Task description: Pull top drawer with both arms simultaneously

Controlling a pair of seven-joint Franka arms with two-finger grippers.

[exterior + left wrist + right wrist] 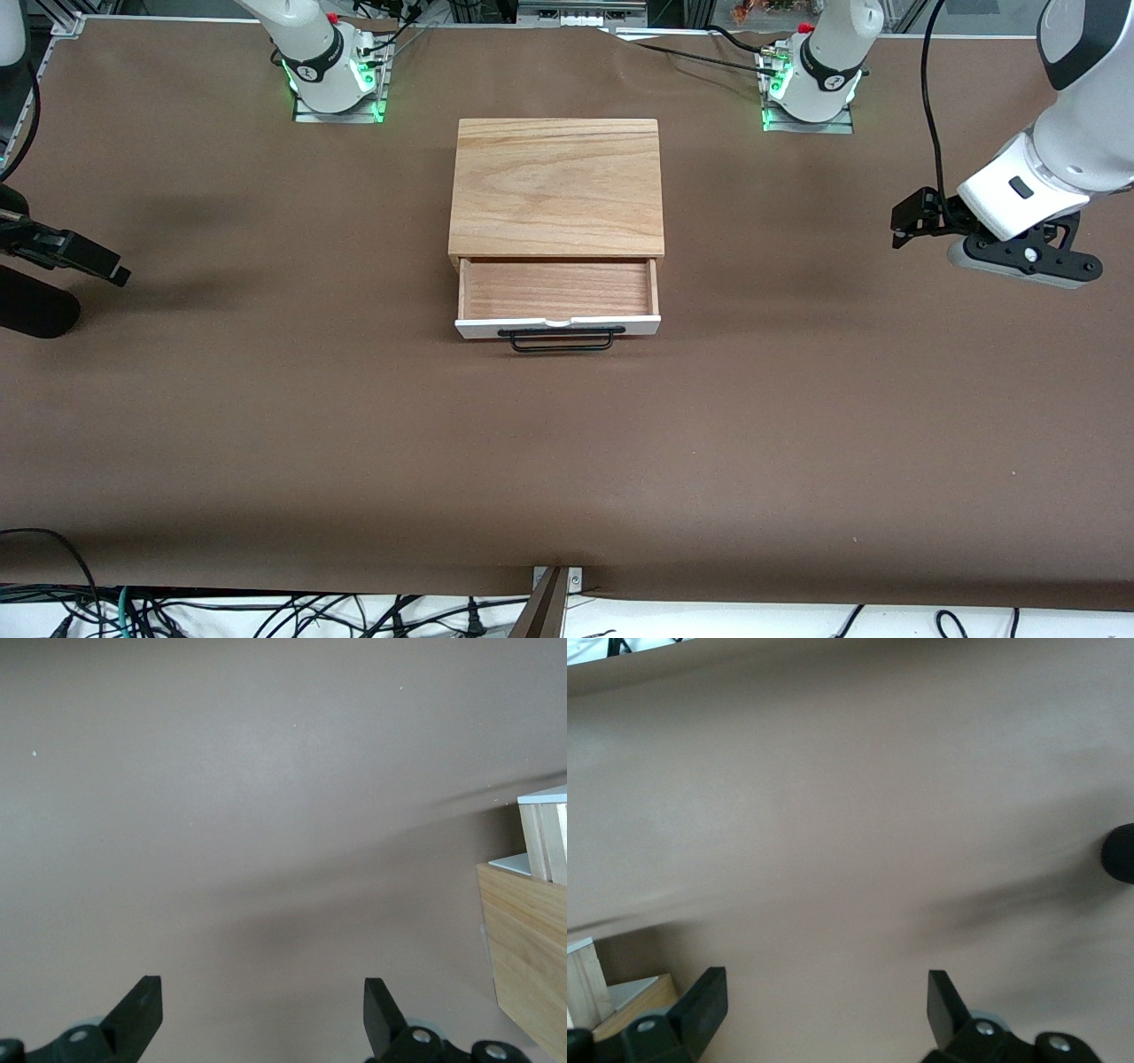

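The top drawer (pixel 558 292) stands pulled out of the low wooden cabinet (pixel 556 184), its light wood inside bare. Its white front panel and thin black bar handle (pixel 561 340) face the front camera. My left gripper (pixel 904 226) is open and empty above the bare table at the left arm's end, well away from the drawer. My right gripper (pixel 113 273) is open and empty above the table at the right arm's end. The left wrist view shows open fingers (pixel 142 1010) and the drawer's corner (pixel 545 837). The right wrist view shows open fingers (pixel 704 1001) and the drawer's edge (pixel 585 979).
Brown table cover (pixel 797 425) spreads all round the cabinet. A black rounded object (pixel 35 306) lies at the right arm's end, also in the right wrist view (pixel 1121 853). Both arm bases (pixel 332 71) stand farther from the front camera than the cabinet. Cables hang at the table's near edge.
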